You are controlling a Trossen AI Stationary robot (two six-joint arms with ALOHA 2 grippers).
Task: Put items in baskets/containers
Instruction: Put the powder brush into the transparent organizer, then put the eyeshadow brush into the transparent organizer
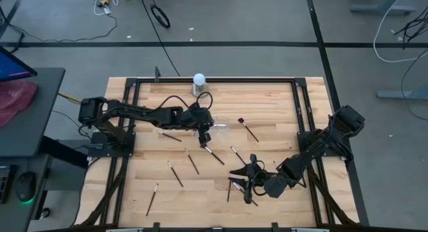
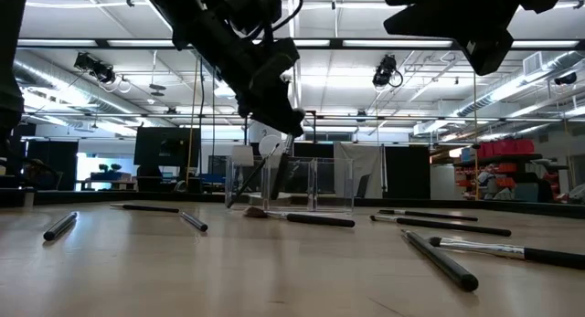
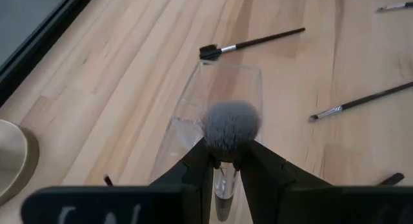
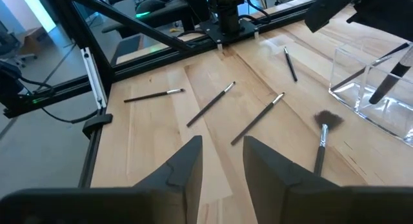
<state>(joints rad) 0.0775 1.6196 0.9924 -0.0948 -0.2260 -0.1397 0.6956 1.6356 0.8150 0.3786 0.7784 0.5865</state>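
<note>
My left gripper (image 3: 229, 150) is shut on a makeup brush with a fluffy grey head (image 3: 231, 126), just above the clear plastic container (image 3: 229, 72) that stands on the wood at mid-table (image 1: 219, 125). A thin brush (image 4: 371, 68) leans inside the container. Several dark-handled brushes lie flat on the table, among them one to the container's right (image 1: 249, 130) and others nearer the front (image 1: 175, 173). My right gripper (image 4: 222, 146) hovers open over the near right part of the table (image 1: 244, 173), with nothing between its fingers. My left gripper pinches the brush between its two fingers at the silver ferrule (image 3: 223, 182), just behind the bristles. The fingers slant down from the table's left. The bristle head sticks out past the fingertips, over the container's open top. The brush is clear of the table.
A white ball on a grey round base (image 1: 198, 79) stands at the far edge behind the container. Black rails (image 1: 214, 79) frame the table. A few brushes (image 1: 234, 188) lie close under my right gripper; a fan-tipped brush (image 4: 322, 130) lies near the container.
</note>
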